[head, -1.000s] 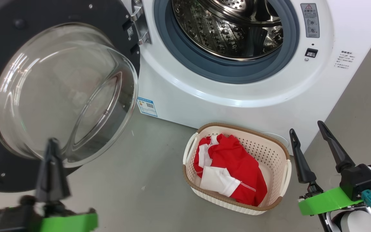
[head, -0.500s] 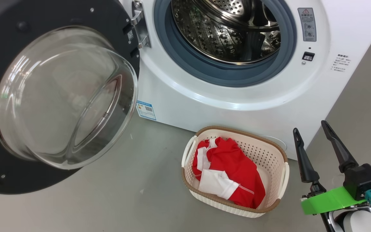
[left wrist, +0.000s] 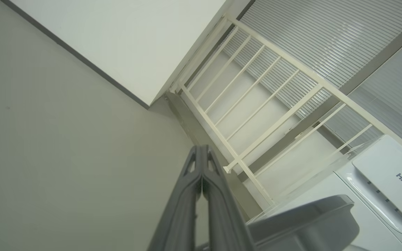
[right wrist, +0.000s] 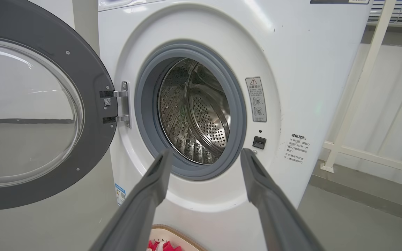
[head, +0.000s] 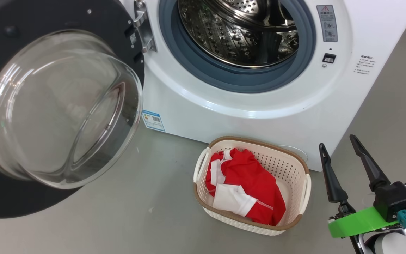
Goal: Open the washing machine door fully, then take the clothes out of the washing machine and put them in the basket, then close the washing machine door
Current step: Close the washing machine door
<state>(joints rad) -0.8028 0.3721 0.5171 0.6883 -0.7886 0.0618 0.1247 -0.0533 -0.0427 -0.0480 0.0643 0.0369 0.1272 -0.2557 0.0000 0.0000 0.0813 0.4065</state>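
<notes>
We see the door [head: 58,106] swung wide to our left on its hinge [head: 143,31], its glass bowl bulging toward us inside the black rim. The washer [head: 252,116] stands open behind it, with a grey ring [head: 224,76] framing the dimpled steel drum [head: 238,31]. A small blue label [head: 152,120] sits low on the washer's front, near the bowl's edge. The basket [head: 256,140] stands on the grey floor [head: 136,197] just in front of the washer, below the opening; we cannot tell whether its back rim touches the machine. The clothes [head: 252,187] lie inside it, red with white panels, heaped toward its left side, while its perforated right wall shows bare. Our right gripper [head: 337,141] hangs at the lower right of the head view, beside the basket but apart from it, fingers spread wide with nothing between them. In the right wrist view those fingers frame the lower part of the opening, and a scrap of red cloth and basket rim shows at the bottom edge between them. Our left gripper [left wrist: 201,150] has its two fingers pressed together to the tips, gripping nothing. It points toward a white railing [left wrist: 257,115] and a pale wall [left wrist: 117,42]. A white appliance [left wrist: 389,174] with a brand name lies at that view's right, beside a grey rounded edge that we cannot identify.
</notes>
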